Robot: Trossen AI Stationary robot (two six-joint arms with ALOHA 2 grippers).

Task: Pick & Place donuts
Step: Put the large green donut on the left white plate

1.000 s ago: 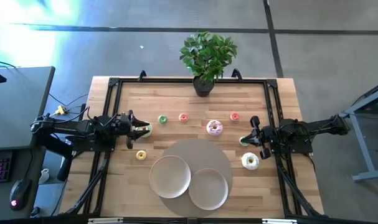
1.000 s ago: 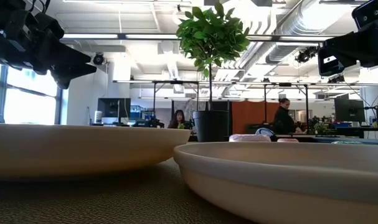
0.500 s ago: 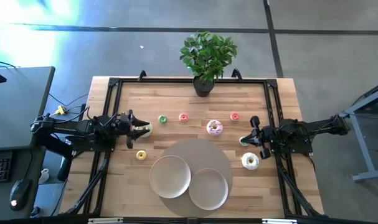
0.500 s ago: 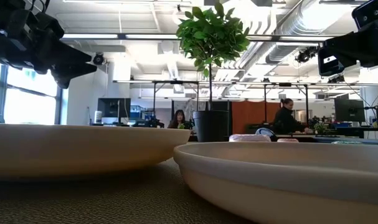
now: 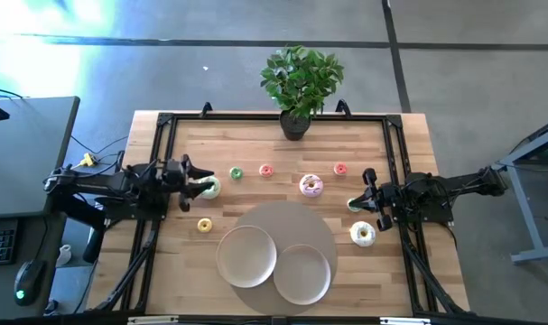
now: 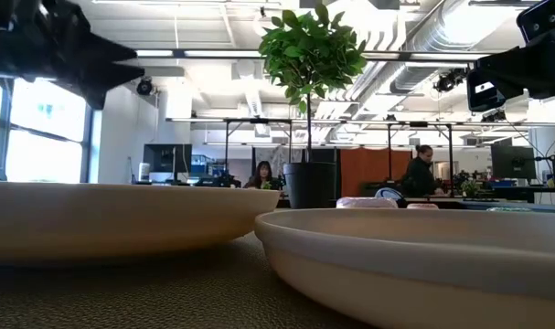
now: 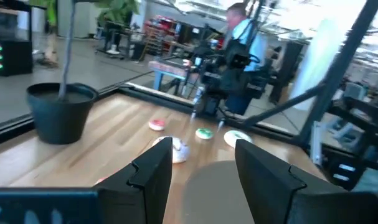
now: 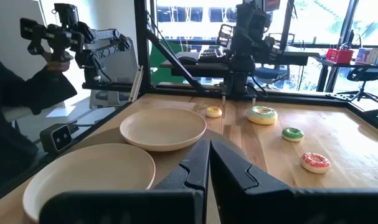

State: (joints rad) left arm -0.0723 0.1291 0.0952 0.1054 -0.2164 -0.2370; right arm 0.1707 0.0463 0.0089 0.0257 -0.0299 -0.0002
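The left hand (image 5: 199,185) has lifted a little, its fingers still part open, leaving the green-white donut (image 5: 209,188) on the table (image 5: 255,144), apparently ungrasped, while the right hand (image 5: 360,203) waits shut by the white donut (image 5: 362,235)

Pink-iced donut (image 5: 311,186), yellow mini donut (image 5: 204,225), beige plates (image 5: 246,255), green plant (image 5: 301,77).

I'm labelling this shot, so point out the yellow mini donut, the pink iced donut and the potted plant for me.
yellow mini donut (image 5: 204,225), high view, on its ring.
pink iced donut (image 5: 311,186), high view, on its icing.
potted plant (image 5: 301,77), high view, on its leaves.
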